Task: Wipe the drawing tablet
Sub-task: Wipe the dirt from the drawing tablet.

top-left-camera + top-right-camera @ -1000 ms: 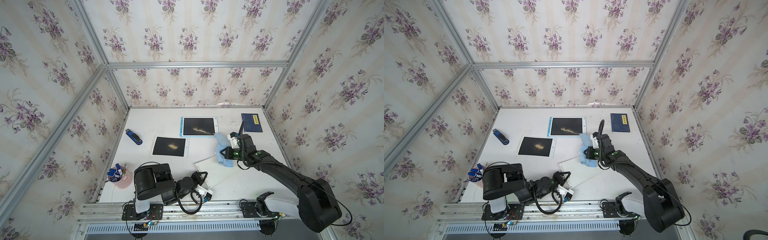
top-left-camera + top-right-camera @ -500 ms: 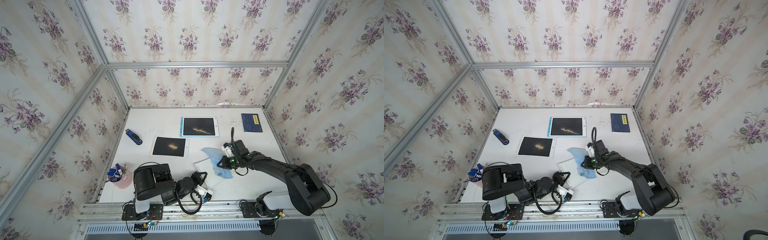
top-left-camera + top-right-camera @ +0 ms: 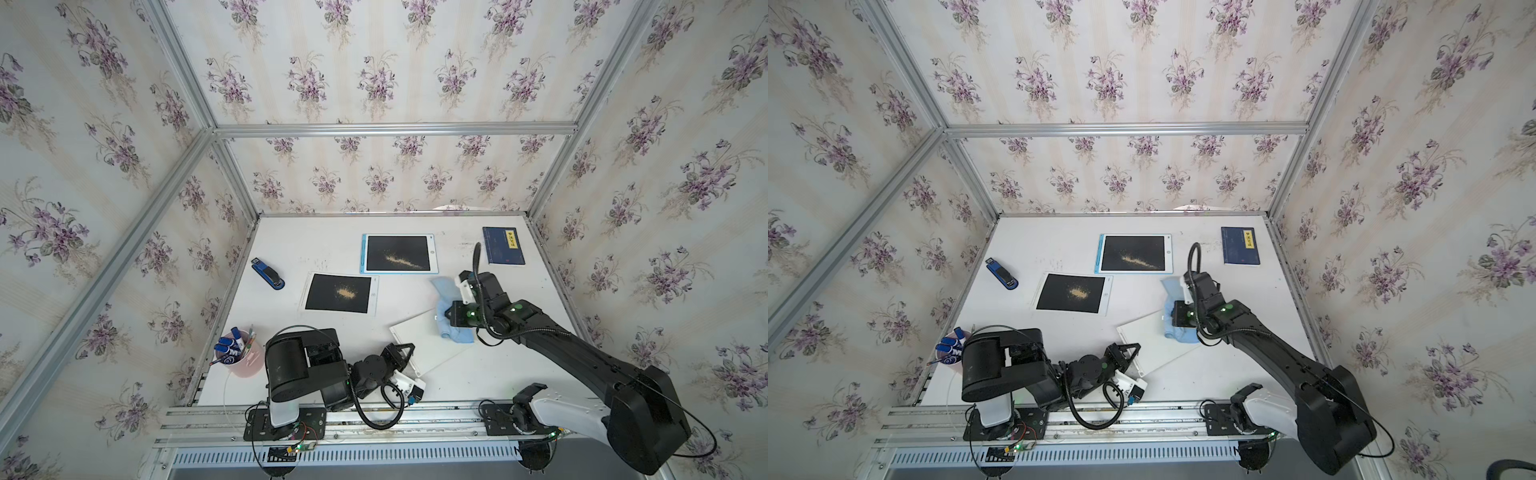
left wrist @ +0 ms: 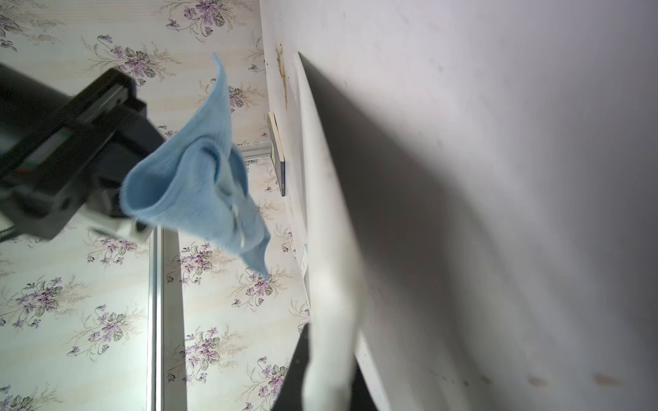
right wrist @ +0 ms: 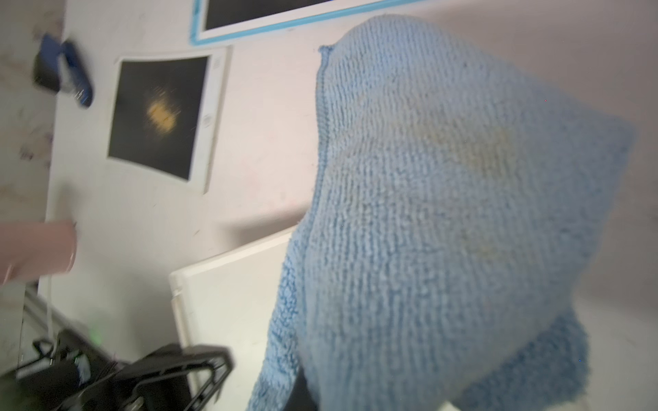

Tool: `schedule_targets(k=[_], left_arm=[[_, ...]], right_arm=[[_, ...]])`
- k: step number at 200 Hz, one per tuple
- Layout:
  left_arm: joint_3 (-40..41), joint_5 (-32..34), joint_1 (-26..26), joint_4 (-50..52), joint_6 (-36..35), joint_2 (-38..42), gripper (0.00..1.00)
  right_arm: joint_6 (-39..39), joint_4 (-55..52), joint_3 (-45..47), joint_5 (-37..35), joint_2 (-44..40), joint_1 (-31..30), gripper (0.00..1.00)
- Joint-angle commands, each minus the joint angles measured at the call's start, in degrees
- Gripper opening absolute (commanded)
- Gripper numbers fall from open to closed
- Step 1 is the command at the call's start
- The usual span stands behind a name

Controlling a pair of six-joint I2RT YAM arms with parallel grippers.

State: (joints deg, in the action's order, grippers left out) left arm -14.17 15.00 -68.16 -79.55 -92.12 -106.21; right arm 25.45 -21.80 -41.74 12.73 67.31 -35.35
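Blue microfibre cloth (image 3: 457, 334) hangs bunched from the right jaws, which are closed on it, over the far right end of the white tablet (image 3: 419, 345) in the near middle of the surface (image 3: 498, 374). The left wrist view shows the cloth's tip just clear of that tablet's edge. The left jaws are closed on the middle of the tablet's left edge and hold it tilted up off the surface. A yellowish smear on the cloth suggests that some wiping is done. More seems left to do. The blue-framed tablet (image 3: 398, 253) at the far middle and the white-bordered tablet (image 3: 338, 293), nearer and to its left, both carry yellow grit on their dark screens.
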Motion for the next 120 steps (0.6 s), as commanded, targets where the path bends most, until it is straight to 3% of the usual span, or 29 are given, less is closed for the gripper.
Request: schedule_targets(k=[1,27,85,120], left_arm=[[-0.06,0.66,-0.04,-1.76,-0.9,-0.22,0.0],[-0.4,1.12,-0.25,-1.76,-1.19,-0.97,0.0],[-1.05,2.43,-0.39,-1.77,-0.85,-1.42,0.0],[-0.86,2.23,-0.53,-1.8,-0.69,-1.03,0.0]], right_arm=[[-0.89,-0.2,-1.35,5.98,1.01,-7.25,0.0],[3.4,3.15,1.52,12.08,-0.25,-12.08,0.0],[10.83,14.45,13.24,22.0,1.6,-15.07,0.0],[10.89,10.45,14.14,11.92,1.99,-14.65,0.0]])
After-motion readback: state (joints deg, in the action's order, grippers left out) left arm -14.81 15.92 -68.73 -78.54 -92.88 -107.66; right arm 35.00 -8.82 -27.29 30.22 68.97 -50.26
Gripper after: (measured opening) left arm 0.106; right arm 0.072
